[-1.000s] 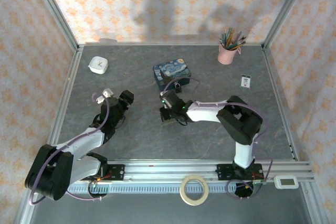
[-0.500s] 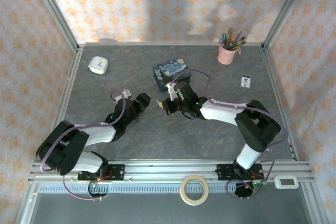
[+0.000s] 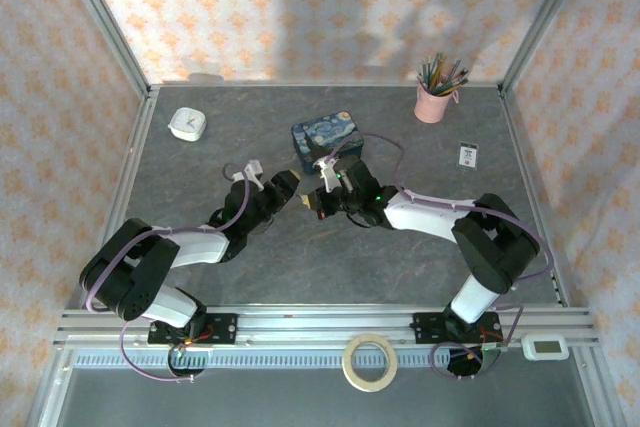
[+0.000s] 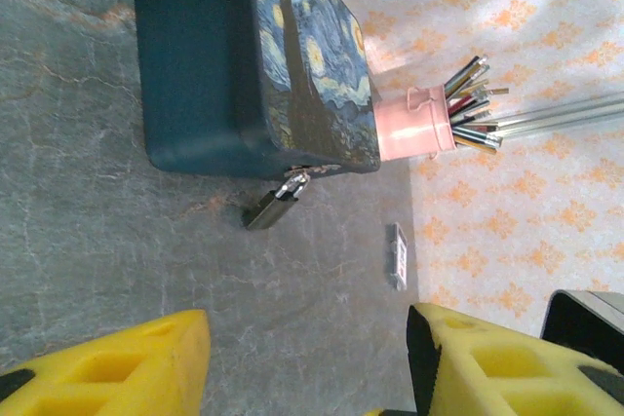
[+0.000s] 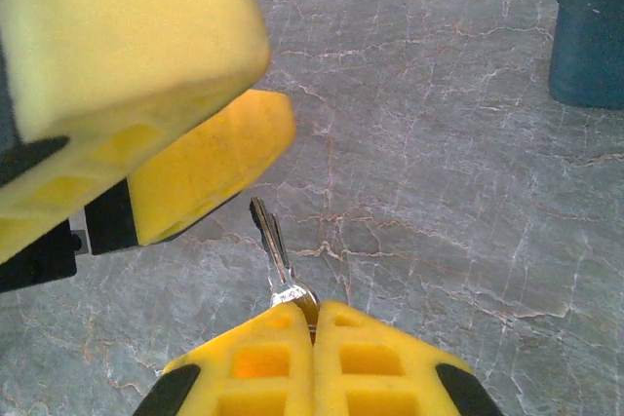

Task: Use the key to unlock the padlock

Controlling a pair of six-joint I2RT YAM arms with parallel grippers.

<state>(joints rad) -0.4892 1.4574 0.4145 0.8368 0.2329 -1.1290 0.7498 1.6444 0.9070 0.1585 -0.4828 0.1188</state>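
I had the right tool (image 5: 314, 319) clamped on the key (image 5: 275, 245), blade forward. Left tool (image 4: 307, 326) half open, empty, padlock (image 4: 276, 206) ahead of it. Key not inserted; unlocking all yet to do.

key (image 5: 273, 248): shiny metal | padlock (image 4: 271, 208): glossy metal | table (image 4: 97, 270): matt stone-look

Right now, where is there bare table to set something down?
Crowded: before the blue starry-night box, where the left tool faces the right tool holding a silver key. Free: grey table between those tools and the metal front rail; between that box and the white square clock.
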